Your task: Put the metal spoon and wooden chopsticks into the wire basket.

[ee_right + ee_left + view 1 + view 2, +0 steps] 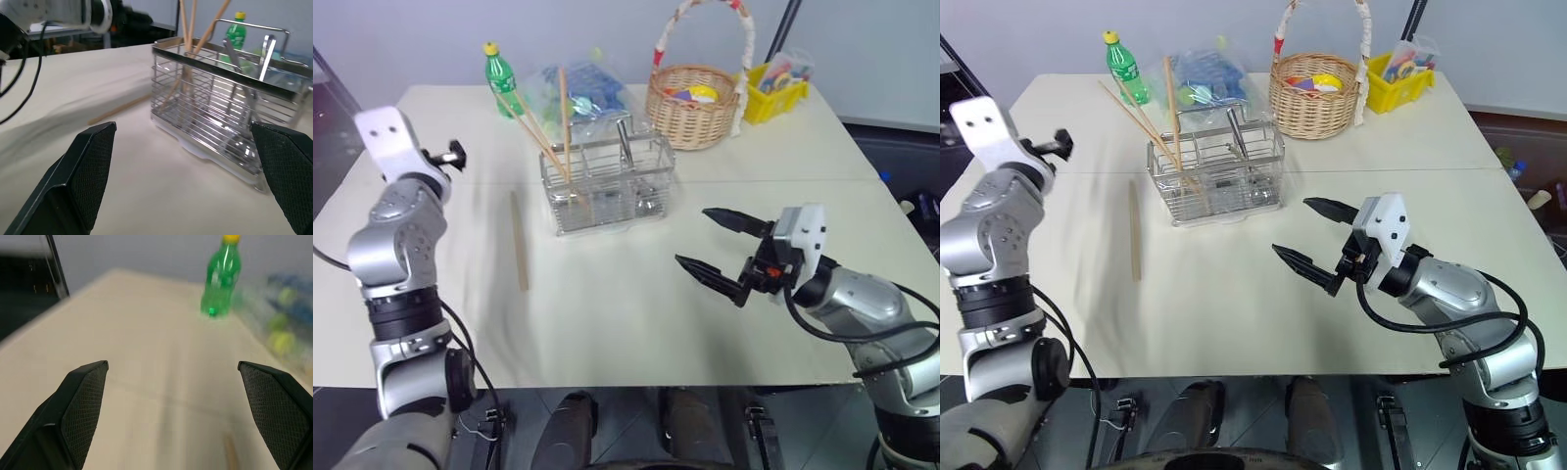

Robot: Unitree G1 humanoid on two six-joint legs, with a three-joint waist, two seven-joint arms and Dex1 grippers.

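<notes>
The wire basket [609, 186] is taken as the landmark on the tabletop [636, 304]. Three wooden chopsticks [553, 122] are already standing in its left compartment, leaning outward, and the metal spoon [234, 61] can be seen inside the basket, leaning in a middle compartment. One wooden chopstick [520, 240] is left lying flat on the tabletop just to the left of the basket, and nothing touches it. Its long axis runs nearly parallel to the basket's short left side, from the far side toward the near side.

The left gripper [186, 416] is held above the tabletop to the left of the basket, its jaws spread wide and empty. The right gripper [720, 250] is held to the right of and nearer than the basket, its jaws also wide apart and empty.

The loose chopstick lies between the left gripper and the basket, so the left arm is judged to be the nearer one, and a grasp across the stick is probably needed.
</notes>
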